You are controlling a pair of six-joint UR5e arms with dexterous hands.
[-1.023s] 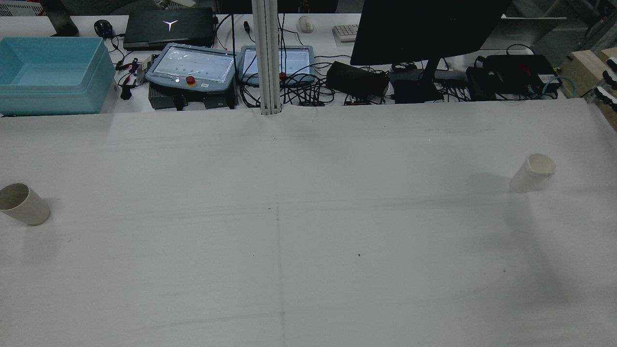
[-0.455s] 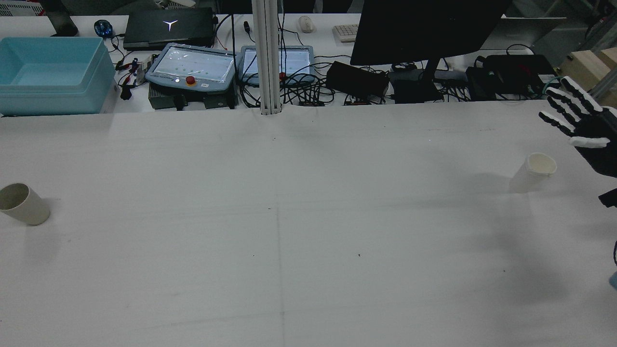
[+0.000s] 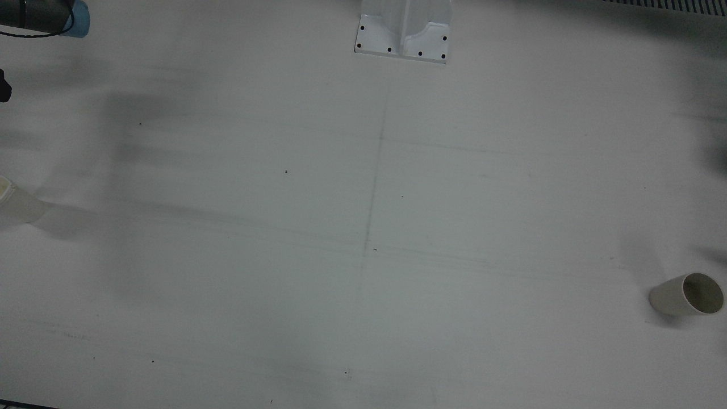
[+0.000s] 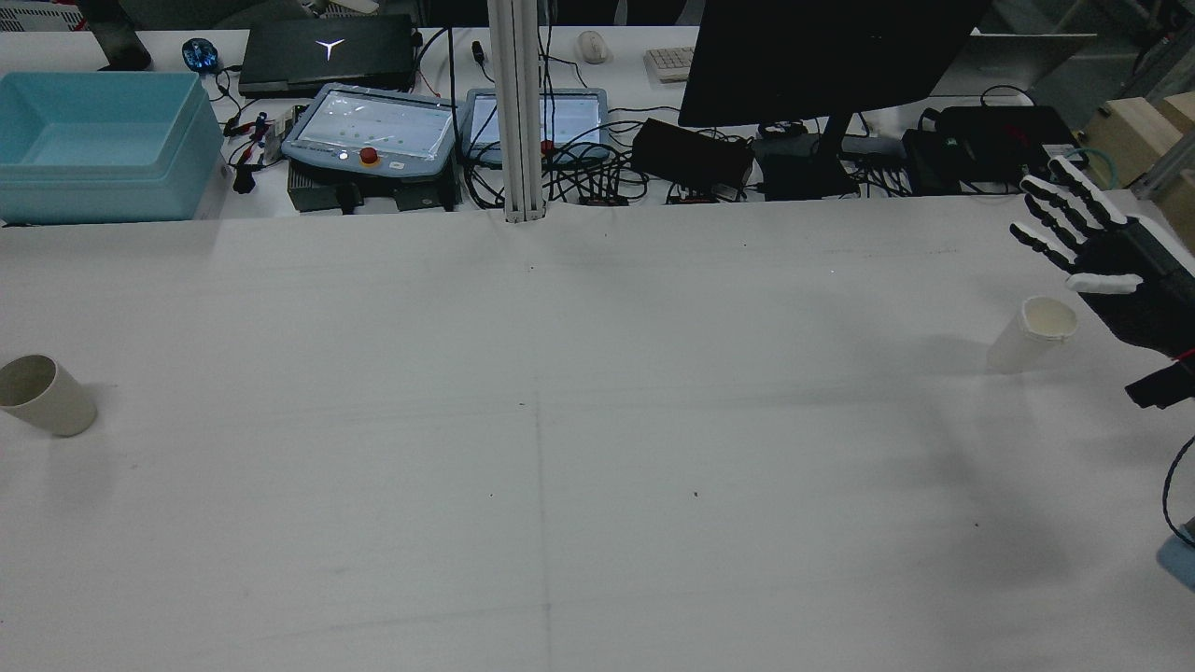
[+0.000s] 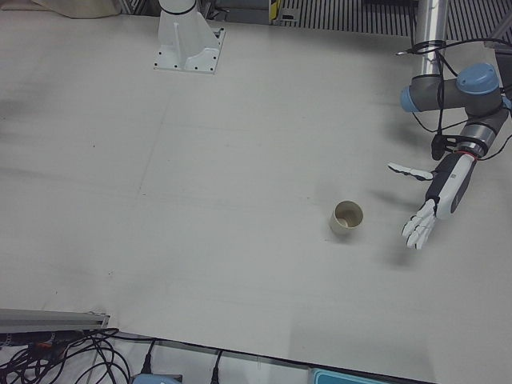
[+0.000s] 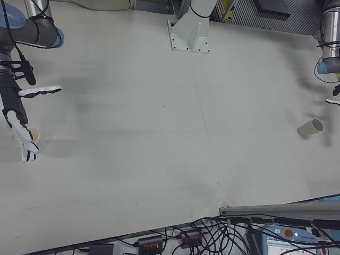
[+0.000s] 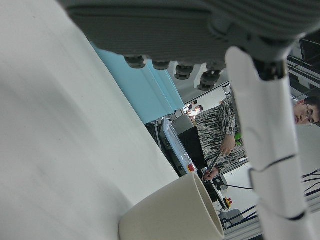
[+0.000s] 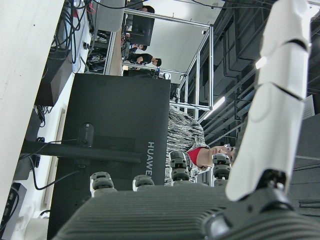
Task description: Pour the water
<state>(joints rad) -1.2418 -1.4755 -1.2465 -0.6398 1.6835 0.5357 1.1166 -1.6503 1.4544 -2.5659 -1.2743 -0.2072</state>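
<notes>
- Where the white table point(image 4: 597, 420) spreads across every fixed view, its matte cloth cover shows faint creases and a few dark specks.
- The blue plastic bin point(image 4: 98, 140), a deep rectangular tub, sits at the far left edge behind the table and shows fully only in the rear view.
- The right arm point(image 6: 32, 32), grey tubing with blue joint caps, reaches down to the right hand point(image 4: 1106, 257), which is black with white finger segments; its fingers are spread wide and hold nothing, hanging just beside the right cup.
- The left arm point(image 5: 456, 88) bends at its blue elbow and the left hand point(image 5: 436, 200) points nearly level, fingers apart and empty, near the left cup but not touching it; the rear view misses this hand entirely.
- The right cup point(image 4: 1032, 334), a pale translucent tapered cylinder, stands upright near the table's right edge in the rear view; the front view catches only a sliver of it at its left border.
- The left cup point(image 5: 346, 218), smooth beige paper with a rolled rim, stands upright at the table's left side; the left-front view looks into its open mouth, though whether it holds water cannot be told.
- The left hand's own camera shows that cup's wall close up, with a person in a patterned top point(image 7: 220, 130) beyond.
</notes>
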